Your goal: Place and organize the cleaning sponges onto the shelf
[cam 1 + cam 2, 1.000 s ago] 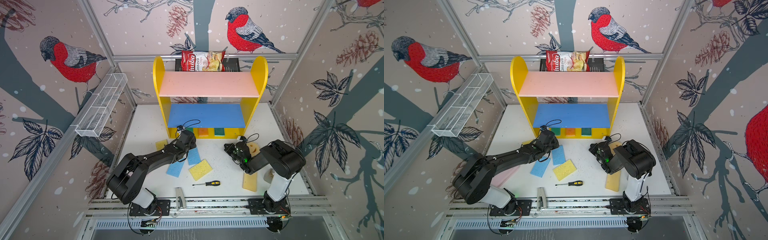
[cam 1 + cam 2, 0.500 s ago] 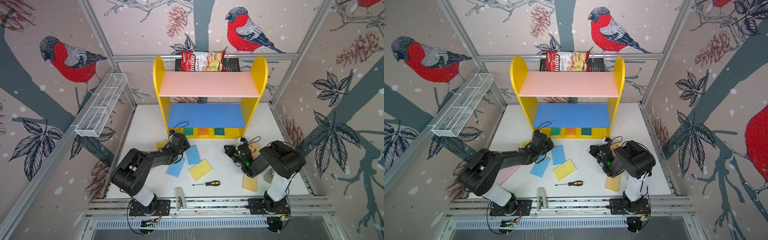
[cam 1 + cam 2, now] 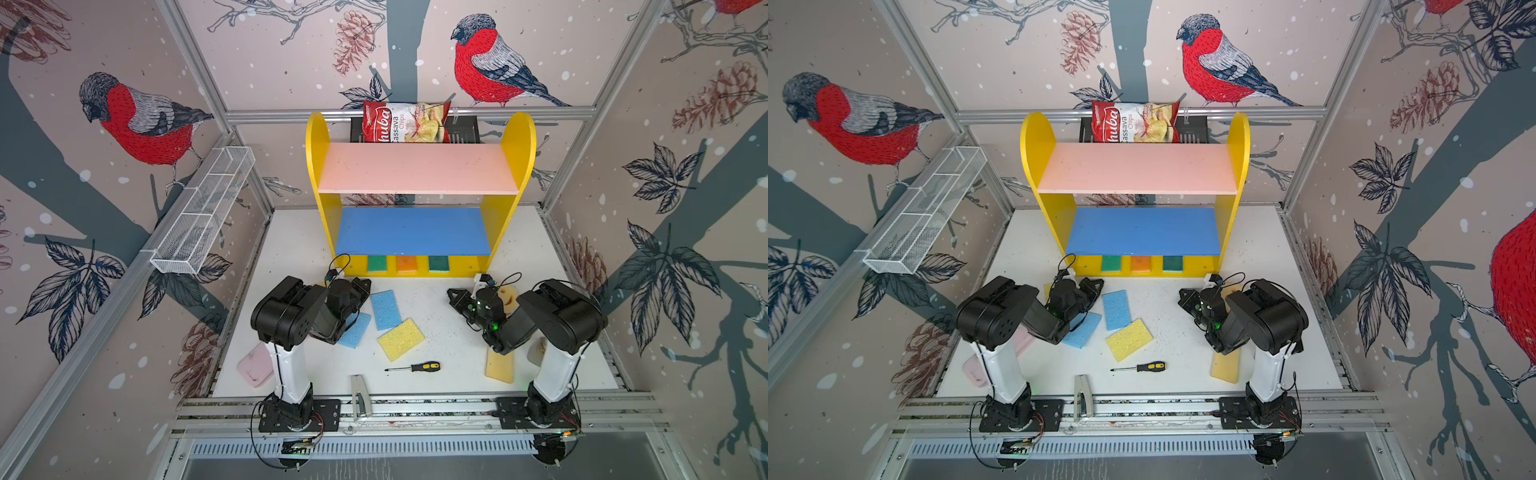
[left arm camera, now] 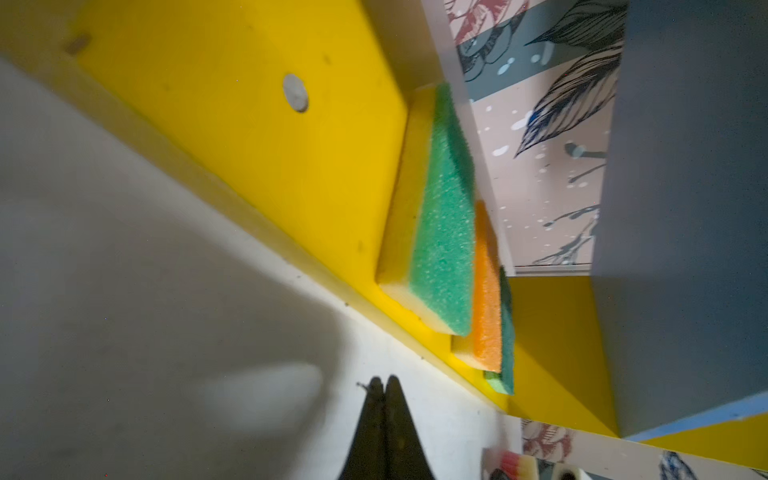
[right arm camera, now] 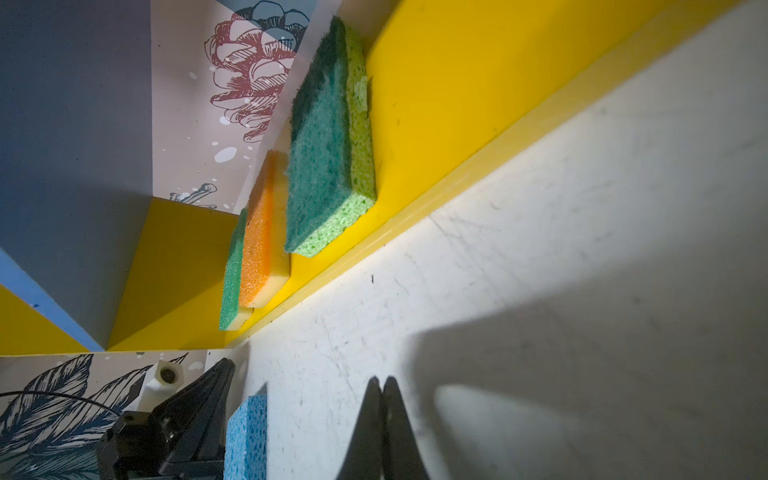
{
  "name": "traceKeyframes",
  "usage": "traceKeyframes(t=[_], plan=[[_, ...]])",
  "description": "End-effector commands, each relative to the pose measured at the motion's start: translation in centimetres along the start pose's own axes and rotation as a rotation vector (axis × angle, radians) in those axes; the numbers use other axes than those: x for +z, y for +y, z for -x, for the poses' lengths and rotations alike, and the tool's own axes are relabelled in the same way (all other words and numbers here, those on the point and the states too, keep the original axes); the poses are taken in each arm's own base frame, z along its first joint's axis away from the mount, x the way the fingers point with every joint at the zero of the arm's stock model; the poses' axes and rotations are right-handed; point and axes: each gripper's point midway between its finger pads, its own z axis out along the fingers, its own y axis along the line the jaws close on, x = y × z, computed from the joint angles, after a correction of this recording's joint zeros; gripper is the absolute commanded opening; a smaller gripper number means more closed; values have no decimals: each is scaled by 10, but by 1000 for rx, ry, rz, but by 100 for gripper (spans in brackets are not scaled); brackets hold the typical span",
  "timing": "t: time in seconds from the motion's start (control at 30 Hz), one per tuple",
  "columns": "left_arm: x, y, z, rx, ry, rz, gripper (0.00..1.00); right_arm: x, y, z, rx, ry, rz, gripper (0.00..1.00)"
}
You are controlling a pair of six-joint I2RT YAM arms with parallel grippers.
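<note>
Left arm, elbow folded back: left gripper [image 3: 362, 287] low over the table [image 3: 457, 361], jaws pressed together, empty. Right arm, same fold: right gripper [image 3: 454, 296] closed on nothing. Loose on table: pale orange sponge [image 3: 500, 365], one; yellow sponge [image 3: 401, 338], one in plain view; light blue sponges [image 3: 386, 309], two; smiley sponge [image 3: 509, 297], one, half hidden. On the shelf [image 3: 515, 137] base: green sponges [image 3: 376, 264], two; orange sponge [image 3: 406, 264], one, between them

Green, orange, green sponges [image 3: 406, 264] lie flat on the shelf's base [image 3: 465, 266].
</note>
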Motion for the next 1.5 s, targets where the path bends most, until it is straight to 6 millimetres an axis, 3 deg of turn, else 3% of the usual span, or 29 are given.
traceKeyframes(t=[0.0,0.37,1.47], plan=[[2,16,-10,-83,28,2,0,-9,-58,-34,0,129,-224,0],[5,40,-14,-116,24,73,0,0,-57,-35,2,139,-231,0],[21,33,12,-75,-67,143,0,-2,-74,-47,14,170,-259,0]])
